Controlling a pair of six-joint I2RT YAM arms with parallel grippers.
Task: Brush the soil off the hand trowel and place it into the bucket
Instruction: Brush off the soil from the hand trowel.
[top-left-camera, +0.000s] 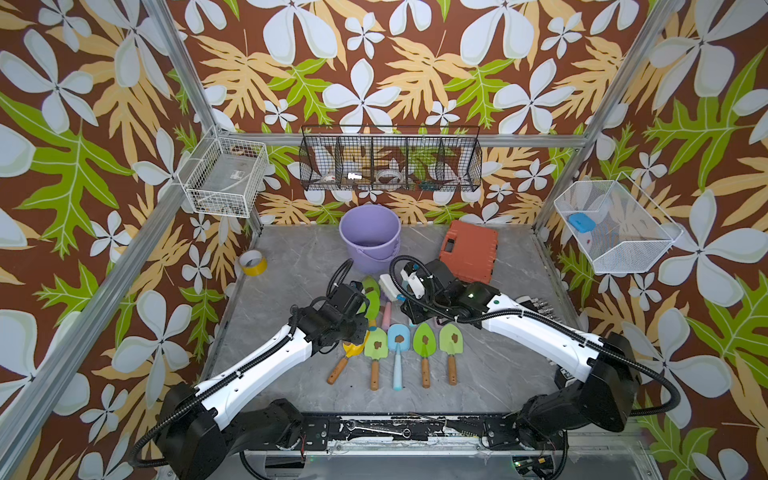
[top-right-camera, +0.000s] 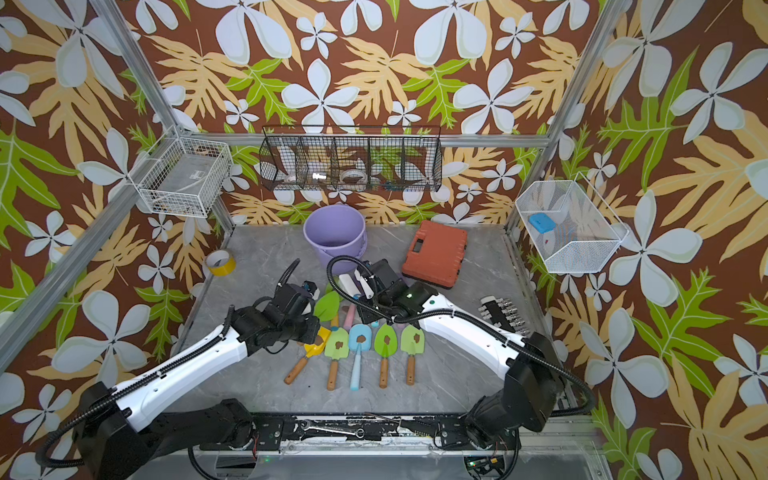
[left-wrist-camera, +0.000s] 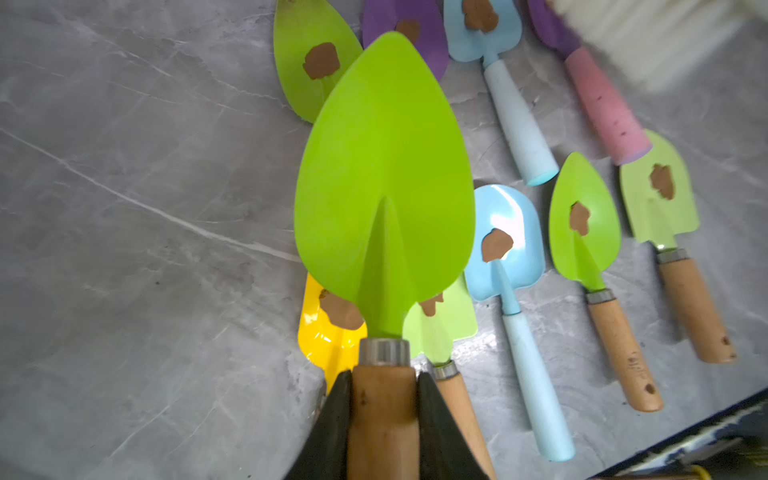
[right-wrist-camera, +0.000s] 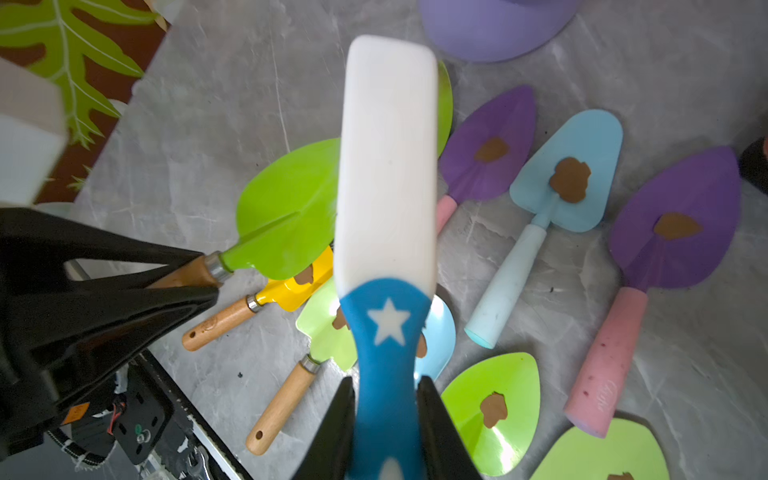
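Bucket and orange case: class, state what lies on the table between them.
Nothing; bare grey table separates bucket and case, in both top views.

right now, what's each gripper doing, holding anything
Left gripper: shut on the green trowel, gripping its wooden handle.
Right gripper: shut on the brush, gripping its blue handle.

Counted ten hand trowels (left-wrist-camera: 382, 166): three bright green, two pale green, two blue, two purple, one yellow. Found nine soil blobs (left-wrist-camera: 496, 245), one on each hand trowel lying on the desk (left-wrist-camera: 124, 249). Noted one bucket (top-left-camera: 361, 259), one brush (right-wrist-camera: 386, 166), one orange case (top-left-camera: 469, 249), one yellow tape roll (top-left-camera: 252, 262), one wrench (top-left-camera: 380, 430), one socket rail (top-right-camera: 505, 316), three wire baskets (top-left-camera: 224, 178) on the walls.
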